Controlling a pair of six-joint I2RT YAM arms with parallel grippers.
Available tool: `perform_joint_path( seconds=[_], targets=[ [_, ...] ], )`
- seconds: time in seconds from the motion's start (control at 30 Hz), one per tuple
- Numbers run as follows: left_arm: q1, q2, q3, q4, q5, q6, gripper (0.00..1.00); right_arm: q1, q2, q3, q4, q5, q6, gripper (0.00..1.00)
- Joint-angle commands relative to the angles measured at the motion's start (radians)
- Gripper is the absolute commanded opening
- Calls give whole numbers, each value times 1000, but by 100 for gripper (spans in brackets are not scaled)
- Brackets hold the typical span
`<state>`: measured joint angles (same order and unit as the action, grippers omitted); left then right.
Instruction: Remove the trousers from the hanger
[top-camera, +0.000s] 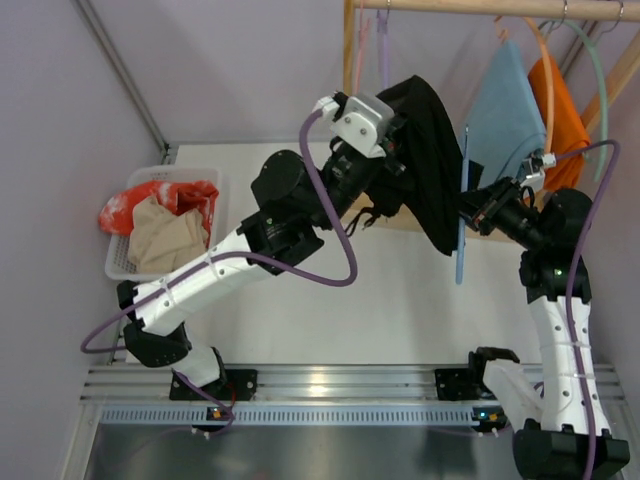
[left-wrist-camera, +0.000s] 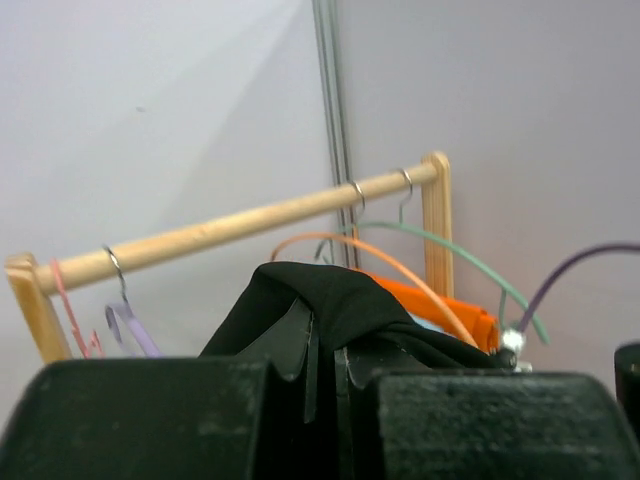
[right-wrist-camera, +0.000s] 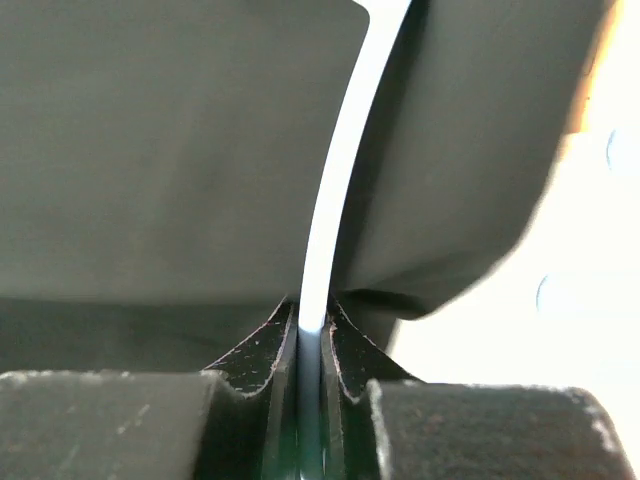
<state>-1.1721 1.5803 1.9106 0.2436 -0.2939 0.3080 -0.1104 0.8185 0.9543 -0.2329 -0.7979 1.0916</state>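
The black trousers (top-camera: 428, 160) hang draped over the light blue hanger (top-camera: 462, 230), held in the air in front of the wooden rail. My left gripper (top-camera: 395, 135) is shut on the trousers' upper fold; in the left wrist view the black cloth (left-wrist-camera: 340, 300) bunches over my closed fingers. My right gripper (top-camera: 478, 207) is shut on the hanger's thin bar, which runs up between the fingers in the right wrist view (right-wrist-camera: 330, 200) with dark cloth (right-wrist-camera: 180, 150) on both sides. The hanger's hook is hidden.
A wooden rail (top-camera: 500, 8) carries a light blue cloth on an orange hanger, an orange cloth on a green hanger (top-camera: 598, 90), and purple and pink hangers (top-camera: 382, 45). A white basket (top-camera: 118, 262) of clothes sits at the left.
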Motion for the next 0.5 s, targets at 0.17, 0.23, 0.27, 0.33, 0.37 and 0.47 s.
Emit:
perform_joint_path(
  seconds=[0.17, 0.23, 0.27, 0.33, 0.37, 0.47],
  targets=[
    [-1, -65, 151, 158, -31, 83, 0, -40, -10, 14, -22, 23, -107, 0],
    [-1, -72, 168, 157, -48, 124, 0, -41, -10, 24, -36, 22, -122, 0],
    [-1, -88, 171, 157, -69, 141, 0, -41, -10, 29, -39, 22, -125, 0],
    [2, -108, 168, 161, -99, 198, 0, -41, -12, 41, -49, 20, -137, 0],
    [5, -133, 159, 167, -123, 212, 0, -41, -13, 44, -54, 20, -142, 0],
    [127, -193, 104, 155, -160, 162, 0, -41, -13, 58, -60, 20, -151, 0]
  ],
)
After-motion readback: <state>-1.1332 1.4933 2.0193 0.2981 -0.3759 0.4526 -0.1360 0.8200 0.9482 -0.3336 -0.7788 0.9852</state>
